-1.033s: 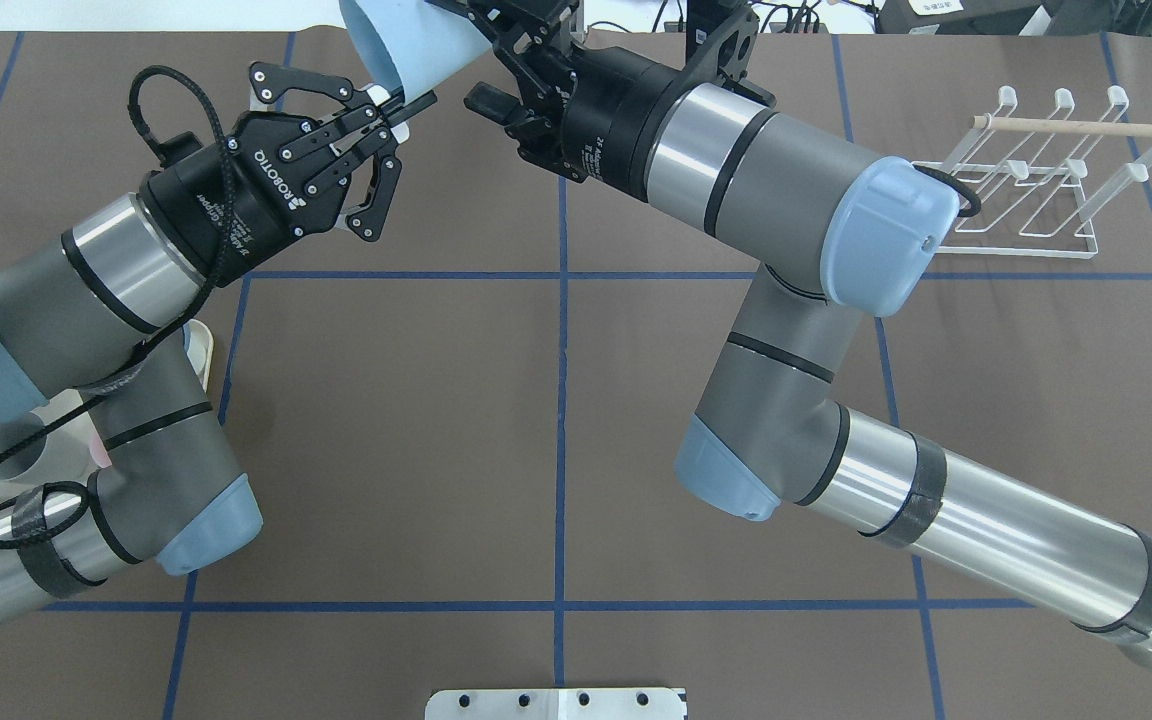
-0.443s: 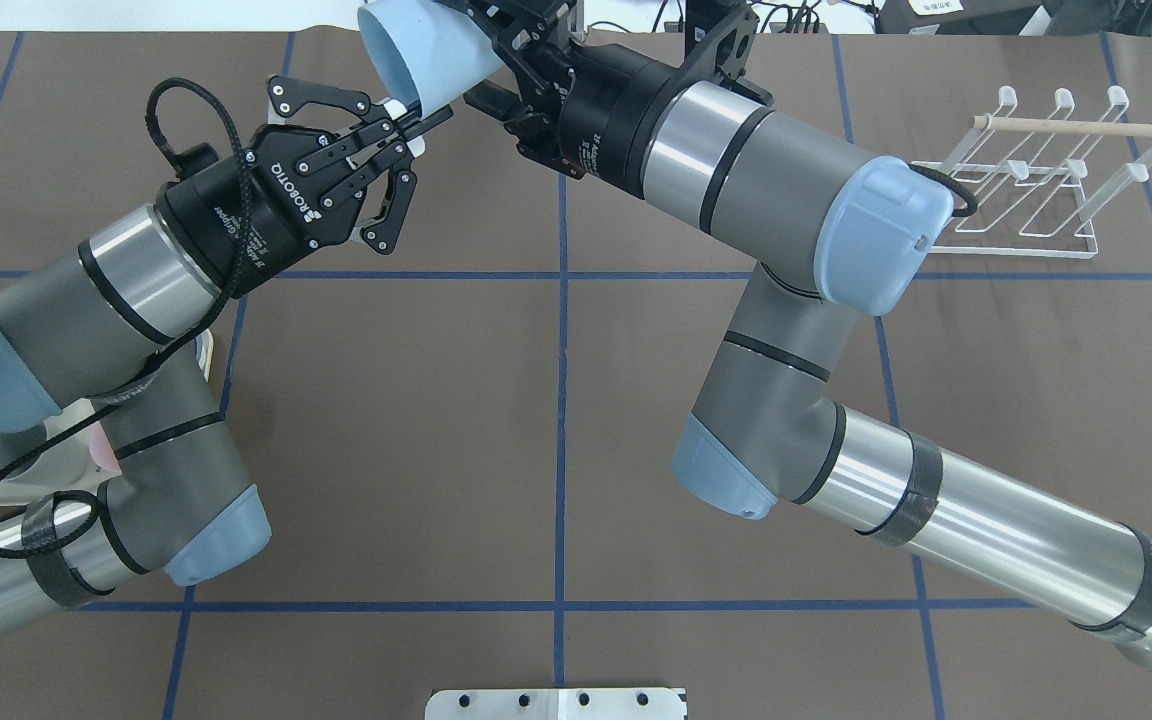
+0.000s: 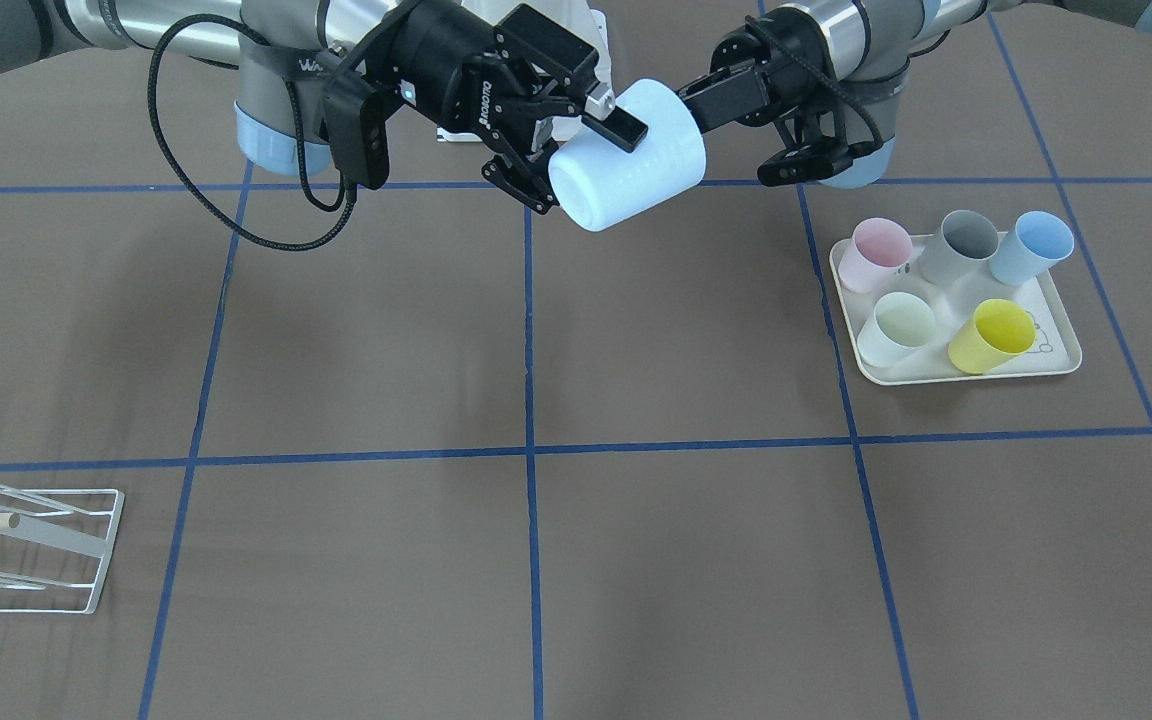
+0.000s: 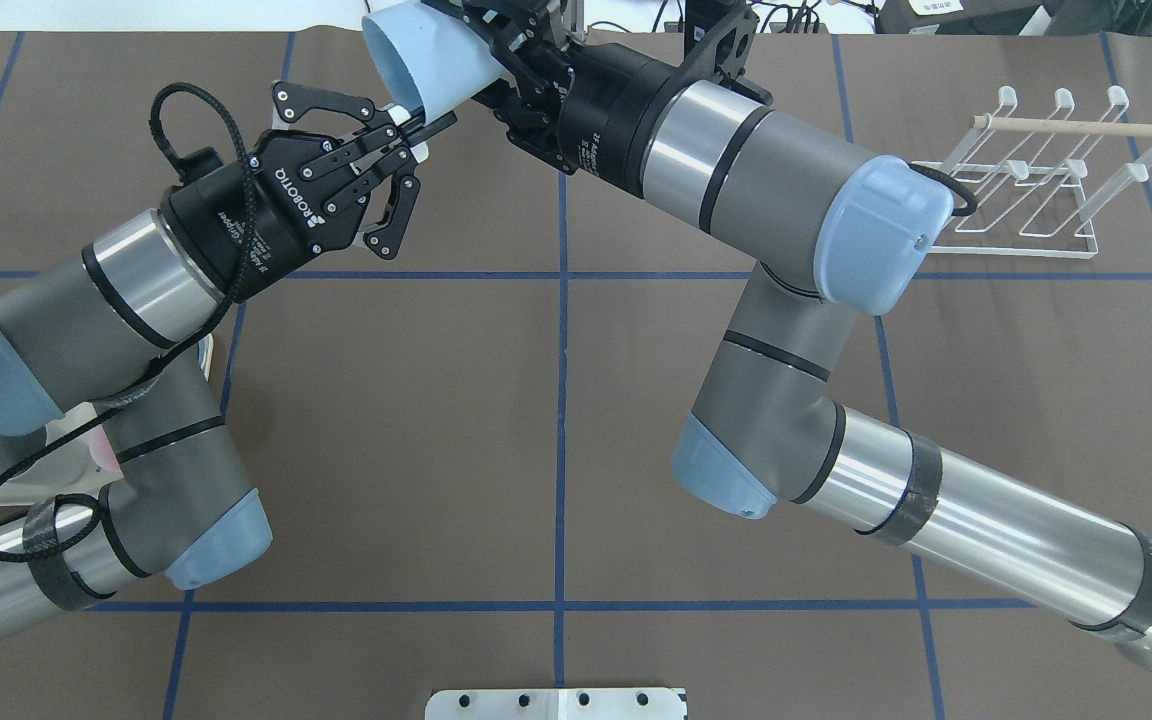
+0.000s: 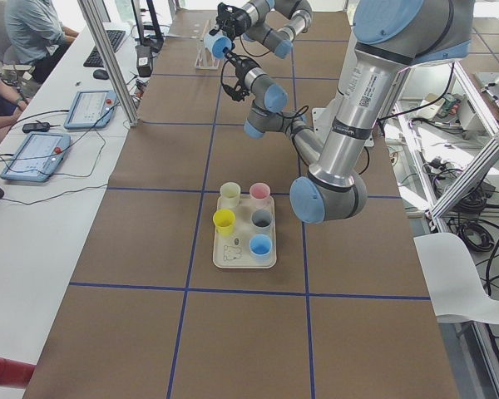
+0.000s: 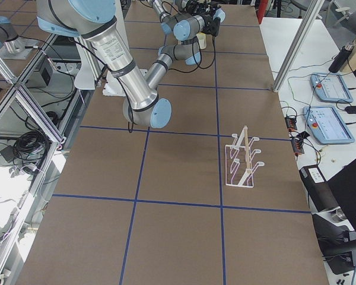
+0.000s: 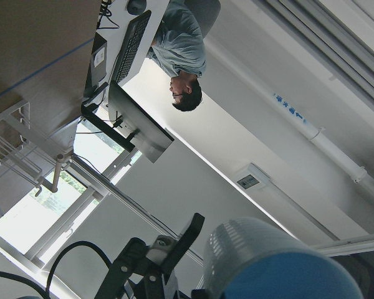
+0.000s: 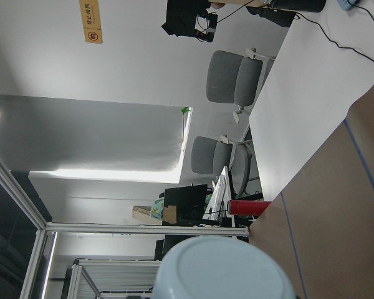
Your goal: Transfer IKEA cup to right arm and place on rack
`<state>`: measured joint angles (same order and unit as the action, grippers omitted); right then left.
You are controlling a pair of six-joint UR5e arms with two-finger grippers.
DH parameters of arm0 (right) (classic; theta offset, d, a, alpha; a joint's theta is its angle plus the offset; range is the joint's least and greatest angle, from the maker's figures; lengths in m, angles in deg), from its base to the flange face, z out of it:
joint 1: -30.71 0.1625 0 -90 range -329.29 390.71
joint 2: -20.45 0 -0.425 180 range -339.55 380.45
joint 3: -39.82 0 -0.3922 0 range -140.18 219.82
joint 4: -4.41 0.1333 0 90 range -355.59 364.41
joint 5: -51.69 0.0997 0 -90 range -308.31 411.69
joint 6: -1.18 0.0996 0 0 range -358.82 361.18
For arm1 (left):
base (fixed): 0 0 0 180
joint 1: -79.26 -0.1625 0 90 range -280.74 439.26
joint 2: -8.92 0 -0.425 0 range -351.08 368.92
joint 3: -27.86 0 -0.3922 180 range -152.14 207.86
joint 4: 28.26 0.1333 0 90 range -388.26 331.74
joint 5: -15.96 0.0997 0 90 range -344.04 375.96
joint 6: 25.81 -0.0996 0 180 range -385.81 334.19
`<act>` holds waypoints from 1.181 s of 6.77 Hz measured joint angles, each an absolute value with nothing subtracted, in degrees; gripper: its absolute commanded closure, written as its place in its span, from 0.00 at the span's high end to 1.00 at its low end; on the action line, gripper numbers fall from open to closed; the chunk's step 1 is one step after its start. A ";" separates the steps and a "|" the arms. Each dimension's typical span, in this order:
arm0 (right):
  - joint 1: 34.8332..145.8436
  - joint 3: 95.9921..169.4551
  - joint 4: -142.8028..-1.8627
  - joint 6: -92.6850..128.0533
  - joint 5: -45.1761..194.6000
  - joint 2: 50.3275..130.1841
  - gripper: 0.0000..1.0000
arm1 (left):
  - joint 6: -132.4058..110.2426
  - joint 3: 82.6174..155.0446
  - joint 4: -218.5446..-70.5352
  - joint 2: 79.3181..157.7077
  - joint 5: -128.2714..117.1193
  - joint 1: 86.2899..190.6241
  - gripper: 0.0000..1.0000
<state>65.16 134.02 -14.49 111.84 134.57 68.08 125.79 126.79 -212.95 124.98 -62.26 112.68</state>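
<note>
Cup (image 3: 641, 175) axis horiz., mouth twd left gripper (image 4: 408, 128), grip there unclear; right gripper (image 3: 581, 165) closing on body, so you'd then back left straight out.

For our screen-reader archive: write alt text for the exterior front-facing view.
A pale blue cup is held in mid-air at the top of the view: the right gripper is closing on its sides, the left gripper pinches its rim. A cream tray of five coloured cups sits at the view's right; a white wire rack at lower left.
</note>
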 measured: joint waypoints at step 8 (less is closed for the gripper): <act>76.79 132.30 -15.61 110.96 140.70 70.26 0.00 | 112.53 129.90 -212.90 120.73 -64.65 113.78 1.00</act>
<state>76.79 132.30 -15.61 110.96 140.70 70.26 112.53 129.90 -212.90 120.73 -64.65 113.78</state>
